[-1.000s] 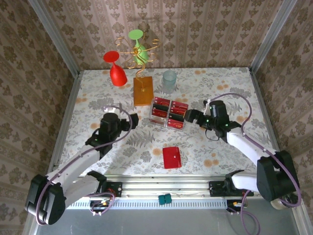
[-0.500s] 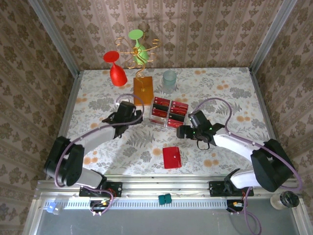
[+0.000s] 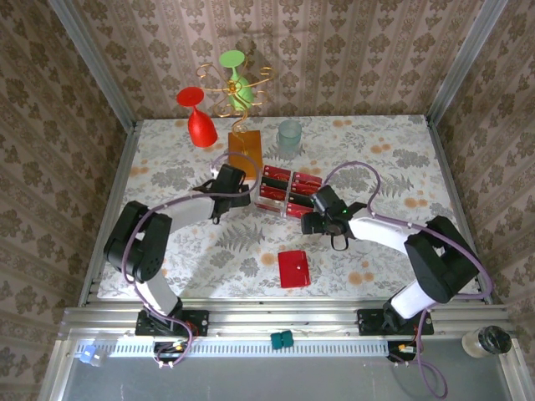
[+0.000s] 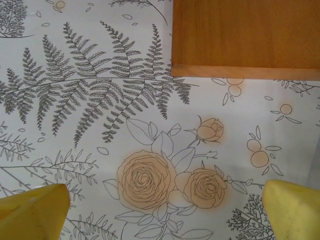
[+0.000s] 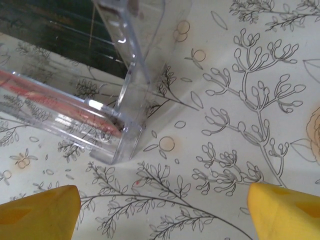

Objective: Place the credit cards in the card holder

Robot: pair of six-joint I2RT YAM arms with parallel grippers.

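Note:
Several red credit cards (image 3: 288, 190) with dark stripes stand in a clear tray (image 3: 284, 210) at mid-table. The red card holder (image 3: 293, 268) lies shut, nearer the front and apart from both grippers. My left gripper (image 3: 245, 195) is open just left of the tray, over bare cloth below the orange block (image 4: 245, 37); its yellow fingertips (image 4: 30, 212) hold nothing. My right gripper (image 3: 308, 219) is open at the tray's front right corner (image 5: 120, 135), with nothing between its fingertips (image 5: 285, 212). A red card edge (image 5: 45, 87) shows through the tray wall.
An orange wooden block (image 3: 244, 154) behind the tray carries a wire stand with a red glass (image 3: 199, 121) and a green glass (image 3: 236, 79). A pale cup (image 3: 289, 138) stands to the block's right. Papered walls close in the table on three sides.
The left arm has stretched right, bringing its gripper up beside the tray and block. The right gripper has swung left and nearer, from the tray's right side to its front right corner.

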